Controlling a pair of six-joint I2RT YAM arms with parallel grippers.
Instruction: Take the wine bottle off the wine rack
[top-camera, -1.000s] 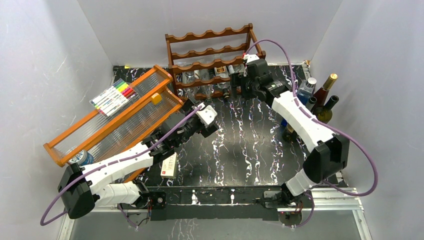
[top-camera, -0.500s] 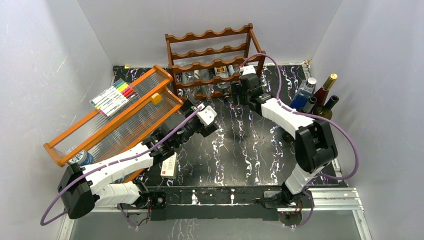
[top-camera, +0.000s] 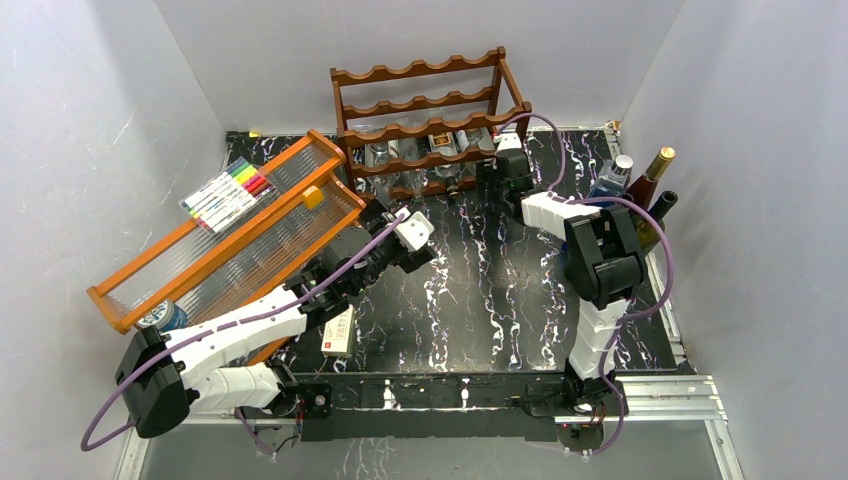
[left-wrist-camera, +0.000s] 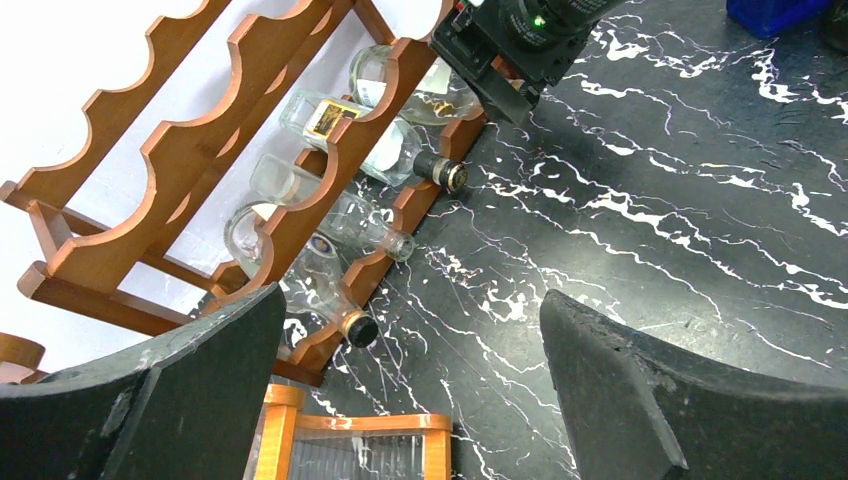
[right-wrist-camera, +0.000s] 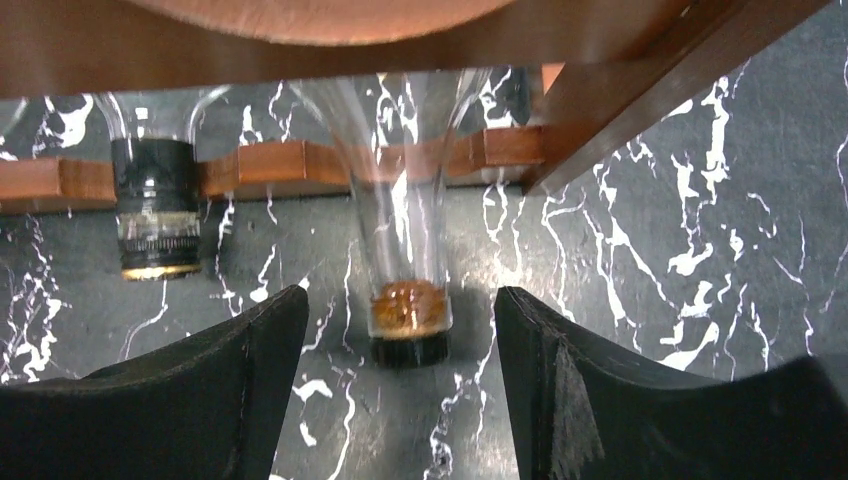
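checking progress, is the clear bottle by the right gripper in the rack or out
In the rack: the clear bottle lies under the wine rack rail, right gripper open around its cap.

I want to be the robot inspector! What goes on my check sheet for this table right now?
Surface: black marbled tabletop, no spills seen.
Job's things: dark reddish-brown wooden wine rack at the back, with bottles lying in its lower tiers; the clear glass cork-stoppered bottle pokes its neck out.
Clutter: orange-framed tray with clear ribbed panels, pack of coloured markers on it, standing bottles at the right edge, small white box.
Claws: left claw open and empty; right claw open, with a finger on each side of the clear bottle's neck, not touching.
Cables: purple cables loop along both arms.
Surroundings: plain white walls.
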